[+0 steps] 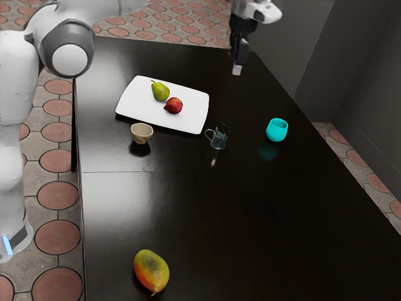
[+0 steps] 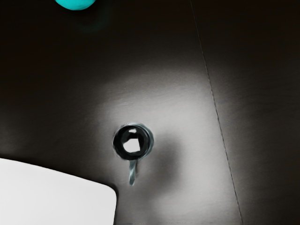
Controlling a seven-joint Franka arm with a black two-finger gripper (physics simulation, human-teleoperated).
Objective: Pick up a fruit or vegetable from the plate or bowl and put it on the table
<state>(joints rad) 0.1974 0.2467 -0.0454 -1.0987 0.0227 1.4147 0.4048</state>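
Tiled floor (image 1: 57, 195) runs around the dark table (image 1: 250, 213), whose near end is cut off by the exterior view's lower edge. Beyond the table's right side, in that view, stands a dark wall (image 1: 319, 50). The white arm (image 1: 12, 119) is cropped at the exterior view's left and top, so the stretch leading to the black gripper (image 1: 237, 69) is partly hidden. Whether the gripper stands wide or narrow, I cannot tell. It hangs raised over the table, well apart from the fruit on the white plate (image 1: 141, 110), which lies lower and toward the exterior view's left. The wrist view cuts the plate down to one corner. A mango (image 1: 151, 271) lies on the table well away from the plate. The teal cup (image 1: 276, 130) is clipped in the wrist view; the tan cup (image 1: 141, 133) and glass mug (image 1: 218, 137) stand near the plate. The mug's clear sides are hard to make out. On the plate, a green pear (image 1: 161, 91) lies beside a smaller red fruit (image 1: 173, 105).
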